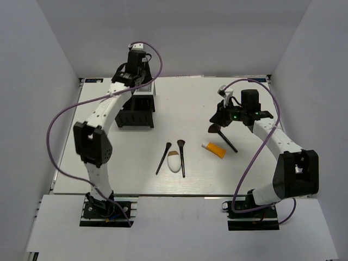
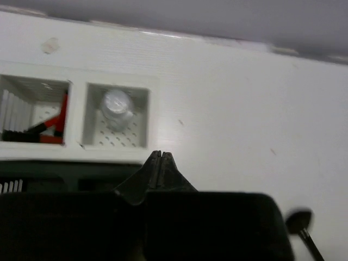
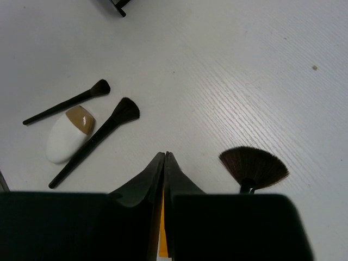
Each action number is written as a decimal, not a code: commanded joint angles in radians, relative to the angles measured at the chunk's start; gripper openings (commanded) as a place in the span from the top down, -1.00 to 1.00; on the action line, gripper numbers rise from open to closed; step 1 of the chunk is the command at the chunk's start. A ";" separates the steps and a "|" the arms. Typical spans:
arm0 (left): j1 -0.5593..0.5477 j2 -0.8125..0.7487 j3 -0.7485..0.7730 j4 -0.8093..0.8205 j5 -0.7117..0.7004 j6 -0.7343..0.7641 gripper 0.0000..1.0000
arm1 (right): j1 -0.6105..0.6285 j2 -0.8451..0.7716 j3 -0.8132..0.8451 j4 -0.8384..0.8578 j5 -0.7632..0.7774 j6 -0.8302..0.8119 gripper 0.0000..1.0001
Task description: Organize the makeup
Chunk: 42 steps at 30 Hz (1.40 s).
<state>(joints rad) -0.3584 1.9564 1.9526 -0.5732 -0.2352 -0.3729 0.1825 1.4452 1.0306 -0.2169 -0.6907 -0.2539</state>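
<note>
The left fingers (image 2: 149, 176) were pressed together with nothing between them, hovering over the near edge of the white perforated compartment box (image 1: 136, 117) at the desk's (image 1: 190, 103) 11 o'clock. In the left wrist view one compartment held a tiny clear bottle (image 2: 116, 109). The compartment at its 9 o'clock held red-and-black sticks (image 2: 54, 122) leaning at a slant.

The right fingers (image 3: 147, 179) were likewise closed tip to tip and gripped nothing, hanging above the desk's 3 o'clock side. Just beside them lay a black-handled brush with a wide brown fan head (image 1: 215, 129), its handle running toward 4 o'clock. An orange tube with a white cap (image 1: 213, 148) lay near that handle, at its 8 o'clock. A strip of orange showed under the shut fingers in the right wrist view.

Near the desk's centre lay a white egg-shaped sponge with a tan tip (image 1: 174, 161). A slim black brush (image 1: 163, 157) lay at its 9 o'clock. A second slim black brush (image 1: 181, 157) lay against its 3 o'clock side. All three had their heads toward 12 o'clock.
</note>
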 commanded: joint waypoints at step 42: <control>-0.372 -0.021 -0.640 -0.223 0.116 -0.118 -0.06 | -0.006 -0.051 -0.070 -0.150 0.053 -0.105 0.44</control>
<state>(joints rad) -0.7322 1.9057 1.2774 -0.8246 -0.0933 -0.5190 0.1825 1.4143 0.9512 -0.3676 -0.6315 -0.3489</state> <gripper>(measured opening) 0.530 0.281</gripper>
